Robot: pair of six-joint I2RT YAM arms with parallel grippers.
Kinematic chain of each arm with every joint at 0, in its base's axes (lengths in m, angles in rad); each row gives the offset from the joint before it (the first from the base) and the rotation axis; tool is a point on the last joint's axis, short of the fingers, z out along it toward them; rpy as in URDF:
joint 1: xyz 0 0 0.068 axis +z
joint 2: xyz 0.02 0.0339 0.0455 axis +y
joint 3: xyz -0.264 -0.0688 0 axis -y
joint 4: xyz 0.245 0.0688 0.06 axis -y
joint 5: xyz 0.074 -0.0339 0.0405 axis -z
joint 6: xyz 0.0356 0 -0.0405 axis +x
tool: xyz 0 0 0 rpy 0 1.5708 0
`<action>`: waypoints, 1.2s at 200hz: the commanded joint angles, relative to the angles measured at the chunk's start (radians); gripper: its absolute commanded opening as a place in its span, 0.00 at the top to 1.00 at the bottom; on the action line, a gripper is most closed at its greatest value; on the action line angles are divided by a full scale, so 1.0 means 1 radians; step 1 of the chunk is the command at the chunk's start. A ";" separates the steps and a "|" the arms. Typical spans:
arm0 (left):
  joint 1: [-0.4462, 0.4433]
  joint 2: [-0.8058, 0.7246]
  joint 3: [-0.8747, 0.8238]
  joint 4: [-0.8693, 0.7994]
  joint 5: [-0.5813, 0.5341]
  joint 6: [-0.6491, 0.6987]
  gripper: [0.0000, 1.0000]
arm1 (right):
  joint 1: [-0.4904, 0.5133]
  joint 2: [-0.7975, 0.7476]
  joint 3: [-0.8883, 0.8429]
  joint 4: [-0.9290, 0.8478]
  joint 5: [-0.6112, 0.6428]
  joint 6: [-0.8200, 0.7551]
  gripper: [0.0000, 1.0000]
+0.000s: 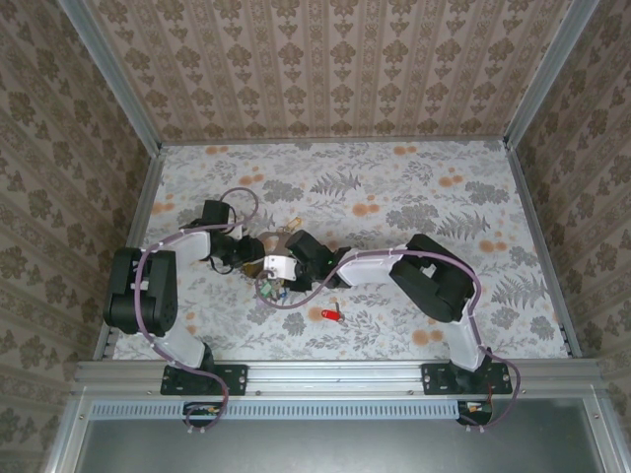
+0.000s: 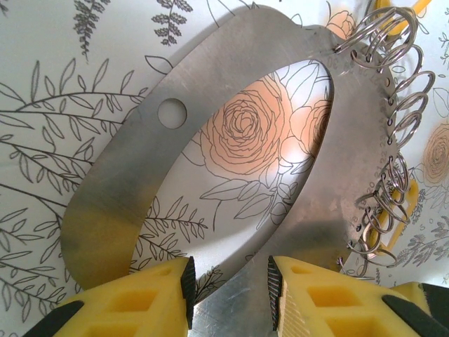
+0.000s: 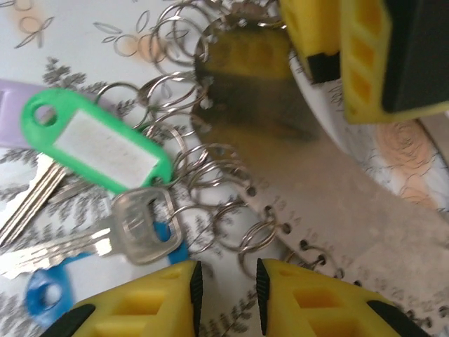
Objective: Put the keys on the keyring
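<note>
My left jaws (image 2: pixel 228 284) stand open over the flat band of the keyring (image 2: pixel 105 217). It lies on the worktop (image 1: pixel 444 197), with its open middle straight ahead of them. My right jaws (image 3: pixel 226 284) stand a little apart. In their narrow gap I see nothing but the flowered worktop, so they grip nothing. They are just in front of the keyring's edge, where the small wire rings (image 3: pixel 210 175) sit in a row of holes.

I judge that the task is partly done. Ahead and to the left of my right jaws, a green-tagged key (image 3: pixel 91 140), a silver key (image 3: pixel 144 225) and a blue tag (image 3: pixel 42 291) lie among the small wire rings. They seem to hang from them, though I cannot follow every link. A red key (image 1: pixel 330 315) lies alone on the near side of my right jaws, apart from the keyring, so at least this one remains to be put on.

From my left jaws the keyring looks like a long oval. Its long axis runs from beside them on the left away to the far right, and the ringed edge is on the right. The green-tagged key and the silver key lie almost flat, long axis across my right jaws. Their blades point left and their heads are toward the rings.
</note>
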State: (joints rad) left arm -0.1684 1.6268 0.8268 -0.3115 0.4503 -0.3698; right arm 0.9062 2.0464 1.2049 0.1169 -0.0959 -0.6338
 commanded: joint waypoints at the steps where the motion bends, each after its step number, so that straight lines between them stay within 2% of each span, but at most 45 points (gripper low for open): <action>1: 0.009 0.022 -0.008 -0.012 0.015 -0.006 0.64 | 0.010 0.050 0.035 0.009 0.075 -0.055 0.72; 25: 0.009 0.022 -0.011 -0.008 0.019 -0.013 0.64 | 0.015 0.059 0.032 0.028 0.110 -0.060 0.75; 79: 0.010 0.016 -0.021 -0.003 0.018 -0.017 0.64 | 0.023 0.064 -0.003 0.102 0.240 -0.037 0.74; 105: 0.011 0.015 -0.026 -0.001 0.014 -0.019 0.64 | 0.019 0.045 -0.042 0.137 0.266 -0.029 0.78; 190: 0.012 0.006 -0.040 0.023 0.021 -0.028 0.64 | 0.003 0.014 -0.050 0.112 0.248 0.017 0.94; 220: 0.013 -0.036 -0.054 0.054 0.049 -0.026 0.63 | -0.020 -0.025 -0.061 0.126 0.208 0.089 1.00; 240: 0.013 -0.084 -0.057 0.090 0.094 -0.026 0.61 | -0.043 -0.060 -0.083 0.165 0.149 0.143 1.00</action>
State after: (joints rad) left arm -0.1661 1.6032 0.7902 -0.2512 0.4953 -0.3893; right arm 0.9001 2.0624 1.1557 0.2661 0.1101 -0.5816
